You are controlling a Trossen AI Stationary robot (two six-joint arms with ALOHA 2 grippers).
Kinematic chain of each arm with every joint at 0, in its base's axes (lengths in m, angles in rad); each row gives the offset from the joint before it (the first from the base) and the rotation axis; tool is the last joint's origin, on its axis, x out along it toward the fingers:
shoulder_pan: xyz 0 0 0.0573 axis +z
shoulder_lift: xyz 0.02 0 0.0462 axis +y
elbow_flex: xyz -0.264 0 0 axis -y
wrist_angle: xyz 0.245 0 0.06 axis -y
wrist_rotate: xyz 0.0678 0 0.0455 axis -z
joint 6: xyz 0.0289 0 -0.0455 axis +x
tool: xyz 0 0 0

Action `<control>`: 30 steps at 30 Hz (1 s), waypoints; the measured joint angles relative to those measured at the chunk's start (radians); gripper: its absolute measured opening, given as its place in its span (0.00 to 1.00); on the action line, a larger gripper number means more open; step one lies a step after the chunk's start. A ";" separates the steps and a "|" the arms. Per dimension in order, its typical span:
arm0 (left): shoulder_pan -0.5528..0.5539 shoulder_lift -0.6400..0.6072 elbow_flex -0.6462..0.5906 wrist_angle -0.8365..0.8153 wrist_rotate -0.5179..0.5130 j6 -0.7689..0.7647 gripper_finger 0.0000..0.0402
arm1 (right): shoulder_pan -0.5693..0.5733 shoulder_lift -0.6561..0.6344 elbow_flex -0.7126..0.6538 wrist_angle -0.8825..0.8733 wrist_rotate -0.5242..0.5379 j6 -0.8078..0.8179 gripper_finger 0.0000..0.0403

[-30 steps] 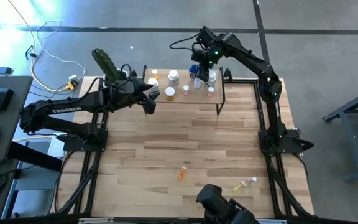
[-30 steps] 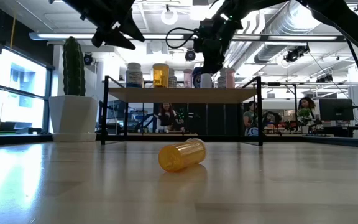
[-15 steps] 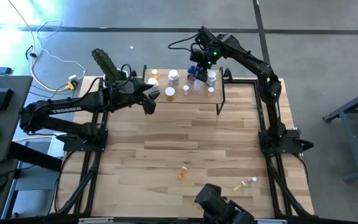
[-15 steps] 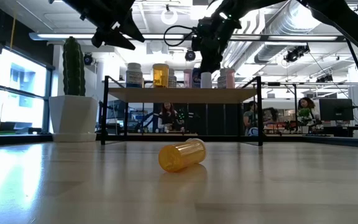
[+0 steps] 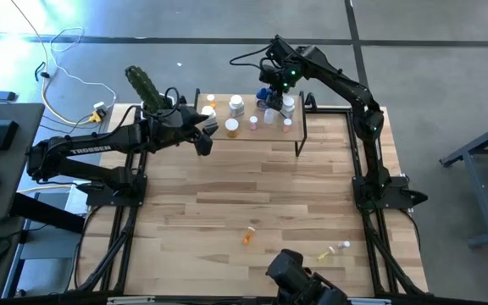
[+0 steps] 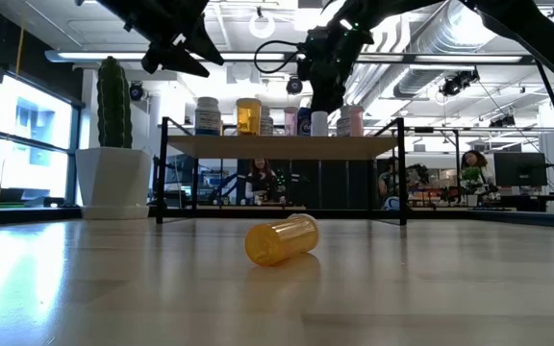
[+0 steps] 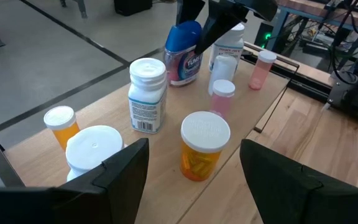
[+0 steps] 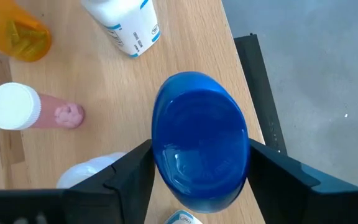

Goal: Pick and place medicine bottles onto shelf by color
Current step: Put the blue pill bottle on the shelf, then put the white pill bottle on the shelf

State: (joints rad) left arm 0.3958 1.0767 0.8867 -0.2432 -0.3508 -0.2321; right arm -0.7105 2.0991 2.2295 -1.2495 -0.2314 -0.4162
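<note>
On the big wooden table (image 5: 227, 195), the shelf (image 5: 299, 129) stands at the far edge, and my right pincer (image 8: 194, 155) hangs straight above the blue bottle (image 8: 199, 148) at the shelf's back corner. My fingers (image 8: 129, 177) stand spread on either side of its blue cap, apart from it, holding nothing. My left pincer (image 7: 191, 177) waits over the shelf's other end, likewise spread and empty.

The blue bottle is rounder than the rest, hard plastic with a glossy cap, so I judge it light, stiff and a bit slippery. I would take it low on the cap or across the shoulders, not at the domed top where the pads could slide off.

From above, the shelf's bottles blur into dots. My left wrist camera sorts them: a white bottle (image 7: 148, 93), an orange jar (image 7: 204, 146), two pink ones (image 7: 221, 98) and a small orange one (image 7: 61, 124).

The table-level camera shows a yellowish bottle (image 6: 281, 239) lying on its side on the table. The overhead camera adds a second fallen bottle (image 5: 335, 251) nearer the front edge.
</note>
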 joint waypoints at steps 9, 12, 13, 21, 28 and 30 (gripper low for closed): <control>0.000 0.000 0.000 0.000 0.002 0.000 0.60 | -0.002 0.000 0.028 -0.014 0.005 0.015 0.57; 0.000 0.000 0.000 0.000 0.027 0.000 0.60 | -0.002 -0.001 0.077 -0.029 0.033 0.016 0.57; 0.000 0.000 0.000 0.000 0.033 0.000 0.60 | -0.002 -0.001 0.099 -0.040 0.040 0.015 0.57; 0.000 0.000 0.000 -0.012 0.039 0.034 0.60 | 0.003 -0.049 0.113 -0.068 0.048 0.078 0.57; -0.012 0.000 0.000 -0.042 0.119 0.035 0.60 | 0.050 -0.088 0.113 -0.134 0.044 0.203 0.57; -0.024 -0.001 0.000 -0.049 0.151 0.045 0.60 | 0.075 -0.101 0.113 -0.144 0.044 0.239 0.57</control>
State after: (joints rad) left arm 0.3716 1.0757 0.8867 -0.2920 -0.1995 -0.1875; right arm -0.6355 1.9982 2.3425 -1.3938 -0.1875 -0.1768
